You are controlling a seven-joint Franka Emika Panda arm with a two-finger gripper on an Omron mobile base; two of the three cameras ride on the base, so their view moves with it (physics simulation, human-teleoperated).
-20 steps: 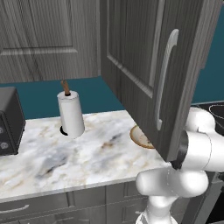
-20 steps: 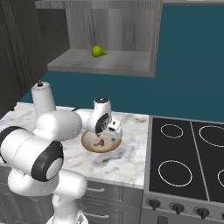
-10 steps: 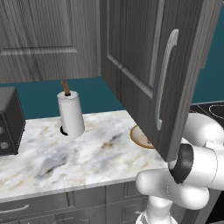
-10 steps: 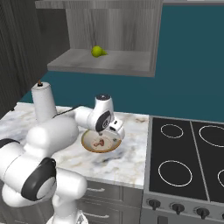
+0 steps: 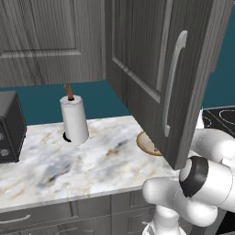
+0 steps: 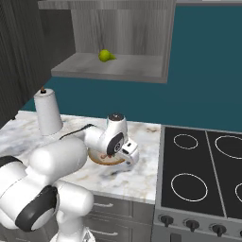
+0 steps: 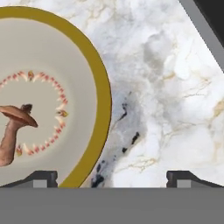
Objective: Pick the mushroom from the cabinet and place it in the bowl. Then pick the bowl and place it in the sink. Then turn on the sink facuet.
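The mushroom [image 7: 13,133] is lying inside the bowl [image 7: 103,94], so the first step of the task is judged complete. The step in hand is the pick of the bowl for transfer to the sink.

The tool [image 7: 111,177] is hanging released, jaws spread wide and holding nothing, low over the marble worktop [image 7: 166,96]. In the hand view, the near rim of the bowl is passing just inside one fingertip [image 7: 41,178], while the other fingertip is standing over bare worktop. The mushroom is lying further to that same side, well within the rim.

The next move is judged to call for lowering the tool so the jaws straddle the bowl's rim, then closing on it.

Against the earlier frames, the tool has swung off the bowl's centre toward the cooktop [image 6: 203,165] side, and its jaws have stayed wide. The bowl and mushroom are showing no shift. The cabinet [image 5: 156,78] door is remaining open.
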